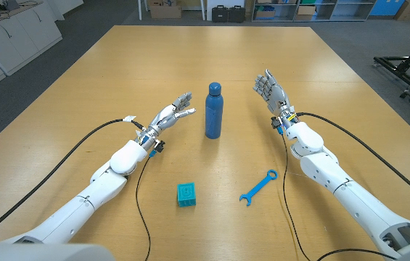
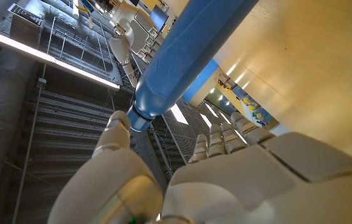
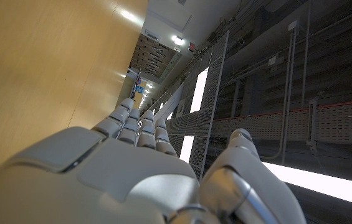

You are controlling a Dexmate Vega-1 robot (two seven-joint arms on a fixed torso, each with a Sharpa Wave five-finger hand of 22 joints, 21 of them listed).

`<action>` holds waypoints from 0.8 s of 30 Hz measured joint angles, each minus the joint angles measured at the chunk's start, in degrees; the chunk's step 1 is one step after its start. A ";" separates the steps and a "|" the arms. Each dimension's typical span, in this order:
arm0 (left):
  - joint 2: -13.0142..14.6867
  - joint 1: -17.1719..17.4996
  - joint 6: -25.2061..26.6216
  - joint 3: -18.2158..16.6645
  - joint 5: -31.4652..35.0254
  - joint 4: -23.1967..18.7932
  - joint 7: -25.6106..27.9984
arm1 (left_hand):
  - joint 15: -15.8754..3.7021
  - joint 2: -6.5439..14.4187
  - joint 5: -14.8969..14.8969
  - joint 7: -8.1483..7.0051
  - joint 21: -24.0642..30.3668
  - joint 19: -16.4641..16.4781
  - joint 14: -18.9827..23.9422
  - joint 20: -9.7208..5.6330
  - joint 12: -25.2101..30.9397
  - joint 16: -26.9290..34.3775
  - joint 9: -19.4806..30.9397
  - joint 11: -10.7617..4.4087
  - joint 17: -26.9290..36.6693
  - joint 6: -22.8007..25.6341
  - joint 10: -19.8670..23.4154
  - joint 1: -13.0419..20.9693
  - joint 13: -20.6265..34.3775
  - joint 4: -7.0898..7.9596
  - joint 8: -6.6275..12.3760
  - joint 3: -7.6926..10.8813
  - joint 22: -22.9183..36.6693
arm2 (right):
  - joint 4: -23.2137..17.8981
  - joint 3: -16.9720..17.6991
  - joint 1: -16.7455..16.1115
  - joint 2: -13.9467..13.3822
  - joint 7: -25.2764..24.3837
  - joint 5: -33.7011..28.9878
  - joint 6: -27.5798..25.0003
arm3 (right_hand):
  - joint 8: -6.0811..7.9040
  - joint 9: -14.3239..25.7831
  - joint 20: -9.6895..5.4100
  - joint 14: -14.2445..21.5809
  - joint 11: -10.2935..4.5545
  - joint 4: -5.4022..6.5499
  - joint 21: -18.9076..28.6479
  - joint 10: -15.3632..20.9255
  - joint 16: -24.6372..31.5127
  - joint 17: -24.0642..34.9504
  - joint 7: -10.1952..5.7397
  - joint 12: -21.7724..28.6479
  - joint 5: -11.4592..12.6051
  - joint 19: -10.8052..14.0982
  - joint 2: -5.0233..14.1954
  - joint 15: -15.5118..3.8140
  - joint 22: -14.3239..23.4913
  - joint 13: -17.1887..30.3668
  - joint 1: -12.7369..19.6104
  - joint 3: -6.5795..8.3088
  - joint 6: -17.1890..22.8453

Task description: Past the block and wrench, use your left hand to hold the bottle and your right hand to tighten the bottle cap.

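Observation:
A dark blue bottle [image 1: 213,111] with its cap [image 1: 214,88] on stands upright mid-table. My left hand [image 1: 170,115] is a short way to its left, fingers apart and reaching toward it, holding nothing. In the left wrist view the bottle [image 2: 185,53] runs just beyond the fingers [image 2: 225,138] of my left hand [image 2: 188,180]. My right hand [image 1: 272,92] is to the bottle's right, fingers spread, nothing in it. In the right wrist view the right hand [image 3: 132,171] has its fingers [image 3: 139,127] stretched out along the table. A teal block [image 1: 186,194] and a blue wrench [image 1: 258,187] lie nearer me.
Black cables [image 1: 139,196] trail from both wrists across the wooden table [image 1: 117,72]. Cabinets [image 1: 9,36] and boxes [image 1: 165,10] stand beyond the far edge, and a black frame [image 1: 408,69] stands at the far right.

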 measured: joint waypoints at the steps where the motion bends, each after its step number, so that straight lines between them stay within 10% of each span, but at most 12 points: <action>1: -0.11 -0.16 -0.04 0.18 0.04 0.20 -0.12 | 0.00 0.00 0.00 0.02 0.00 0.00 0.00 0.00 0.00 0.02 0.00 0.00 -0.02 0.02 0.00 0.00 0.00 0.00 0.26 0.00 0.00 | -0.06 0.01 -0.03 -0.02 -0.01 0.00 -0.02 | 0.00 0.00 0.00 0.00 0.00 0.00 0.00 0.00 0.00 0.00 0.00 0.00 0.00 0.00 0.00 0.00 0.00 0.00 0.00 0.00 0.00; 24: -2.75 -4.98 -1.41 3.51 1.35 6.43 -3.55 | 0.60 0.15 0.00 1.51 0.69 0.66 1.05 -0.60 0.99 0.67 -0.01 1.42 -0.01 0.57 1.04 1.66 -0.01 -0.08 1.17 -1.20 0.00 | -1.09 0.29 -0.62 -0.50 -0.56 0.04 -0.43 | 0.00 0.00 0.32 0.31 0.00 0.01 0.01 0.00 0.00 0.01 0.32 0.00 0.00 0.32 0.00 -0.31 0.00 0.01 0.00 -0.01 0.32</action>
